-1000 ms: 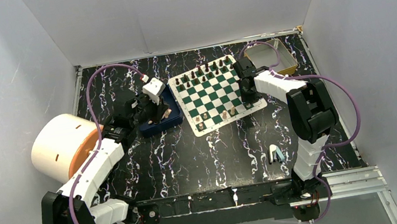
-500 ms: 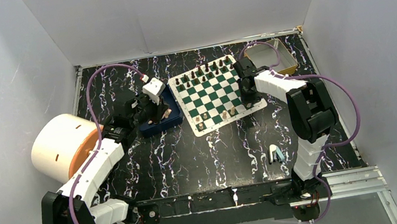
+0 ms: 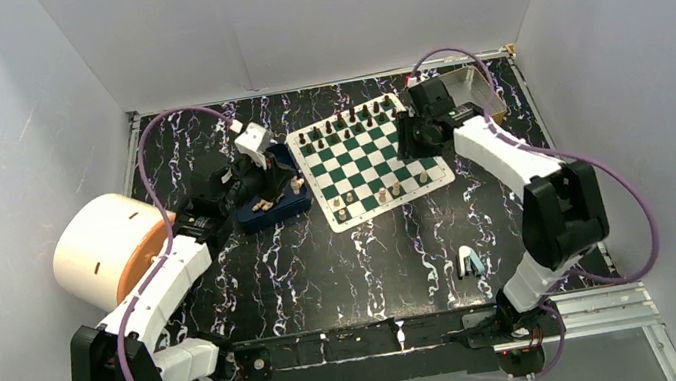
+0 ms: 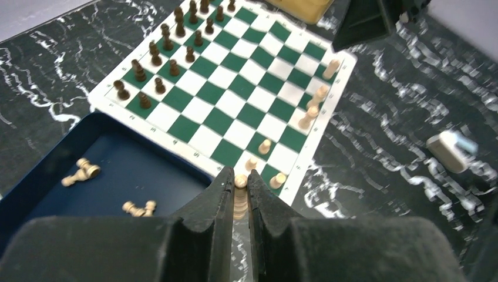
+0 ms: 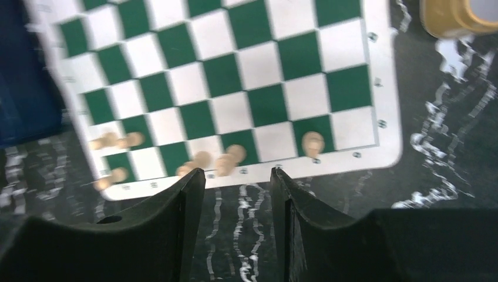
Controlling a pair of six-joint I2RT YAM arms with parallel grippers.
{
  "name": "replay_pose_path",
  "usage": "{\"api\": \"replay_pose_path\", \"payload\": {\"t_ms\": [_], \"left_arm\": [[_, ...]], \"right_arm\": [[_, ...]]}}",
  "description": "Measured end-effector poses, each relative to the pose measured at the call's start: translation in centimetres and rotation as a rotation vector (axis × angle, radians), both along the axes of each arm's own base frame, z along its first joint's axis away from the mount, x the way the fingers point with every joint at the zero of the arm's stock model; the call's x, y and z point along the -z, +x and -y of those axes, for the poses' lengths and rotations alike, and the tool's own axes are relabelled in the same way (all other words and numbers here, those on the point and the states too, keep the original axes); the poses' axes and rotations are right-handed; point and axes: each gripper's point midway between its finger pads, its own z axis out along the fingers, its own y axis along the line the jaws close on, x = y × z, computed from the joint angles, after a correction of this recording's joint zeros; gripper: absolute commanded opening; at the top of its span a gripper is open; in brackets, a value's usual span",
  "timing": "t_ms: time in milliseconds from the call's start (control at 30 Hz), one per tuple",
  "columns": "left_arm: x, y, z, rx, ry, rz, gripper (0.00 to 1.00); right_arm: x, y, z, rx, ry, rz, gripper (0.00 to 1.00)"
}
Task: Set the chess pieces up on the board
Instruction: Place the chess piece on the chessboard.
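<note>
"Gripping anything, the left claw (image 4: 238,187)?"

"Yes. Its jaws are pinched almost shut on one cream piece (image 4: 240,181), which seems to be upright between the tips. Beneath the claw and to its left is a blue tray (image 4: 147,164) with loose chess pieces (image 4: 82,171) lying on their sides. The board (image 4: 343,67) lies just ahead."

"How should the piece go down?"

"My judgement is to carry it high over the standing pieces (image 4: 265,145) in the rows nearest the claw. Lower it straight onto a free square there, and part the jaws only once its base sits flat."

"What's in the way?"

"The right claw (image 5: 236,173) hovers over the board's edge, ahead and to the right. Its jaws are partly apart and hold nothing. Dark pieces (image 4: 170,41) fill the farthest rows. A yellow-rimmed tin (image 5: 455,14) sits ahead and right of that claw. A small white-and-blue object (image 4: 449,150) lies on the counter (image 4: 382,176) to the right. A big cream cylinder (image 3: 105,250) stands behind, to the left."
</note>
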Motion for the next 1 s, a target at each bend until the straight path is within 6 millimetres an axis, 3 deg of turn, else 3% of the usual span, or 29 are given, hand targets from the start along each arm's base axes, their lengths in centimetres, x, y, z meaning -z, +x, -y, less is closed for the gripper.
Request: {"api": "replay_pose_path", "payload": {"t_ms": [167, 400, 500, 600, 767, 867, 1000], "left_arm": [[-2.7, 0.3, 1.4, -0.020, -0.183, -0.010, 0.00], [-5.5, 0.2, 2.6, -0.047, -0.463, -0.080, 0.00], [-7.4, 0.1, 3.0, -0.042, -0.562, -0.089, 0.00], [-8.7, -0.2, 3.3, -0.022, -0.626, -0.094, 0.00], [-9.4, -1.4, 4.0, 0.058, -0.644, -0.106, 0.00], [-9.4, -2.3, 4.5, 0.117, -0.628, -0.109, 0.00], [-9.7, -3.2, 5.0, 0.191, -0.603, -0.095, 0.00]], "right_arm": [[-3.9, -0.8, -3.8, -0.086, 0.252, 0.111, 0.53], [-6.1, -4.0, -9.3, -0.155, 0.709, 0.122, 0.63], [-7.3, -4.6, -10.7, -0.166, 0.846, 0.111, 0.62], [-10.1, -4.7, -11.8, -0.221, 0.950, 0.137, 0.60], [-14.6, -5.8, -13.5, -0.383, 1.102, 0.158, 0.62], [-15.6, -6.7, -14.1, -0.445, 1.173, 0.120, 0.63], [-15.5, -7.9, -14.4, -0.493, 1.206, 0.039, 0.63]]}}
